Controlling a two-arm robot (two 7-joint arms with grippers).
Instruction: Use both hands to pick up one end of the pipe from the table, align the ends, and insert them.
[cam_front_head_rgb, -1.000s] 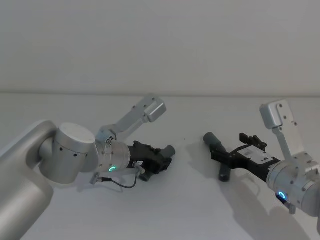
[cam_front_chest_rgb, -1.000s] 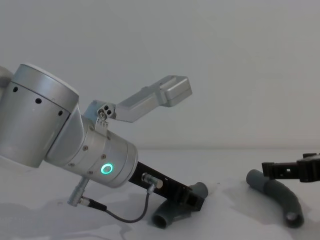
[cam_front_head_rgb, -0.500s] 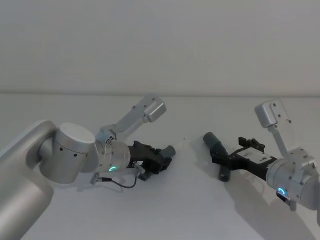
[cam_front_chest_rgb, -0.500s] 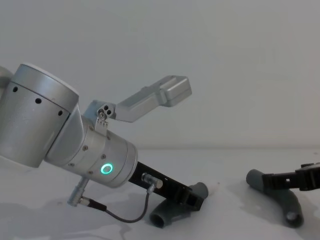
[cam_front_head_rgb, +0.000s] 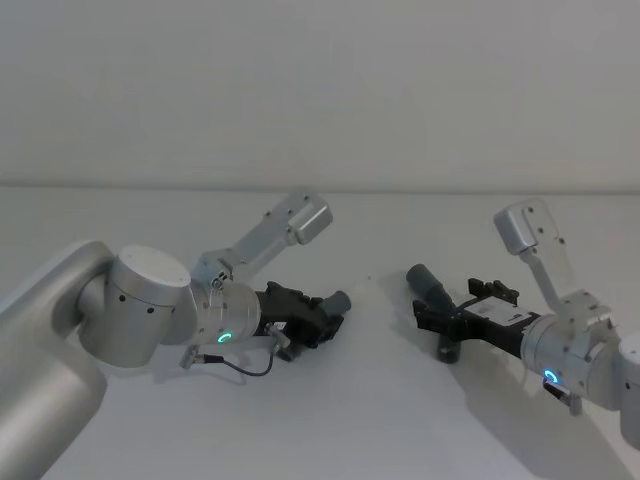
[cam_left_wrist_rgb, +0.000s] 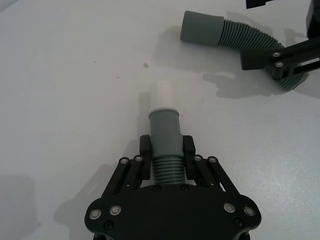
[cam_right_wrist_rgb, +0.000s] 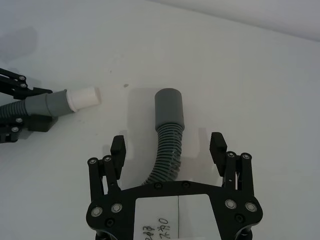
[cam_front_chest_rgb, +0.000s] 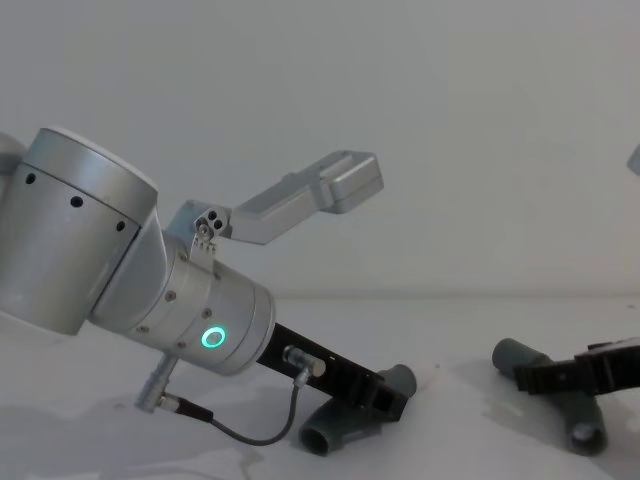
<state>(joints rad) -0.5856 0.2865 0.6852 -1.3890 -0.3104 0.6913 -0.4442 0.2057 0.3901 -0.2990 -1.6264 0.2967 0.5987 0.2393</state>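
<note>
The white-tipped pipe piece (cam_left_wrist_rgb: 165, 127) is clamped in the left gripper (cam_left_wrist_rgb: 166, 150); the other piece (cam_right_wrist_rgb: 169, 107), lying on the table (cam_right_wrist_rgb: 250, 75), is straddled by the right gripper (cam_right_wrist_rgb: 169, 145), its fingers (cam_right_wrist_rgb: 217, 142) parted.

The plain white surface (cam_front_head_rgb: 330, 420) carries two dark grey ribbed pipes, well apart. The left pipe (cam_left_wrist_rgb: 165, 137) lies left of centre, and its white insert (cam_left_wrist_rgb: 162, 94) points toward the right pipe (cam_right_wrist_rgb: 169, 132). That one lies curved, with its smooth cuff (cam_right_wrist_rgb: 169, 107) toward the middle. A small dark speck (cam_left_wrist_rgb: 145, 64) marks the surface between them.
</note>
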